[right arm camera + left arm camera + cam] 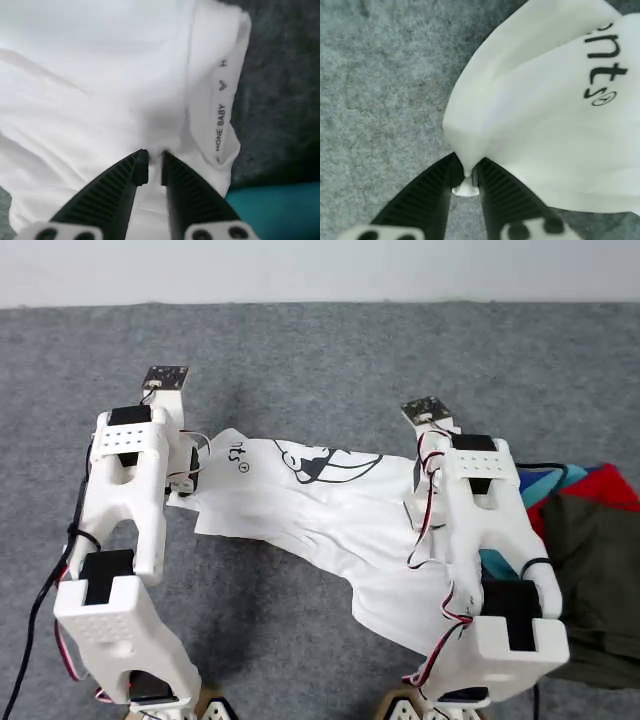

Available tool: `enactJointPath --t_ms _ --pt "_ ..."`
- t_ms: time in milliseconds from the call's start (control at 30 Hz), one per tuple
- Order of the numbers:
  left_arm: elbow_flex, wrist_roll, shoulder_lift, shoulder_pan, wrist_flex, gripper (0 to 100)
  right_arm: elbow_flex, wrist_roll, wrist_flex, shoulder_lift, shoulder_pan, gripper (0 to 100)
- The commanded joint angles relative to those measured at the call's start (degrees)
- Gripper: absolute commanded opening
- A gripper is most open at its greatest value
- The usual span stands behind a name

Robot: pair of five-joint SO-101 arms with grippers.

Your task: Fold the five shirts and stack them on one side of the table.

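In the high view, a white shirt [310,505] with black print is seen spread over the grey counter [330,350] between the two arms. An olive shirt [595,550], a red shirt [610,485] and a teal shirt [545,480] are heaped beyond the right arm.

In the left wrist view, the left claw [466,172] is pinched on a bunched edge of the white shirt.

In the right wrist view, the right claw [154,165] is clamped on the white shirt beside its printed band.

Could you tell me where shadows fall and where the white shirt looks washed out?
High view: soft shadow edges the white shirt on the table. Left wrist view: its folds are shaded beside the left gripper. Right wrist view: cloth near the right gripper glares nearly featureless.
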Motion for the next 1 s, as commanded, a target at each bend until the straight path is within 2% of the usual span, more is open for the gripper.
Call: enactJointPath --t_ms 0,200,333,467,667,767,967 --pt "-0.5 -0.3 -0.8 0.1 -0.4 1 -0.2 4.0 -1.7 -2.8 0.7 1.1" --pt "-2.6 0.1 -1.3 0.2 -0.6 1 -6.8 4.9 1.9 -3.2 0.4 1.1" --pt "-10.1 6.4 -1.3 0.2 1.8 1 -18.4 5.0 8.7 -6.8 0.2 1.1" --pt "-22.5 11.6 -1.3 0.2 9.8 1 -29.5 5.2 13.9 -12.5 0.3 1.1" --pt "-42.8 11.7 -1.3 0.2 25.1 1 -36.9 5.1 19.0 -21.7 0.2 1.1" --pt "-48.6 11.9 -3.1 0.0 25.6 1 -38.1 4.9 19.6 -27.6 0.2 1.1" --pt "-49.0 11.9 -16.0 2.3 25.6 1 -40.2 5.0 18.8 -43.4 0.3 1.1"
